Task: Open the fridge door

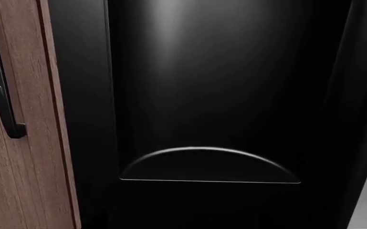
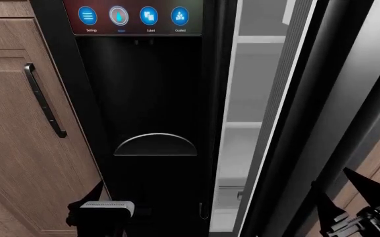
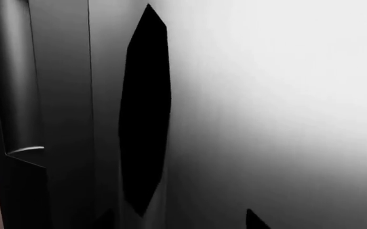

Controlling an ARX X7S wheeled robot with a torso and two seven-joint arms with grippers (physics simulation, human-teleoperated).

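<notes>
The fridge door (image 2: pixel 321 98) stands ajar at the head view's right, showing white shelves (image 2: pixel 249 123) through the gap; beside it sits the narrower dispenser door (image 2: pixel 144 98), then the wooden cabinet (image 2: pixel 12 123). The right gripper (image 2: pixel 348 202) hovers near the door's lower edge, fingers (image 2: pixel 364 185) spread and empty; the left gripper (image 2: pixel 104 210) sits low, its spread impossible to tell.

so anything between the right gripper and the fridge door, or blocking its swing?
Nothing visible. In the head view the right gripper sits beside the fridge door, no object between them. The door is already ajar, showing the white interior. Contact and the swing path aren't visible.
</notes>
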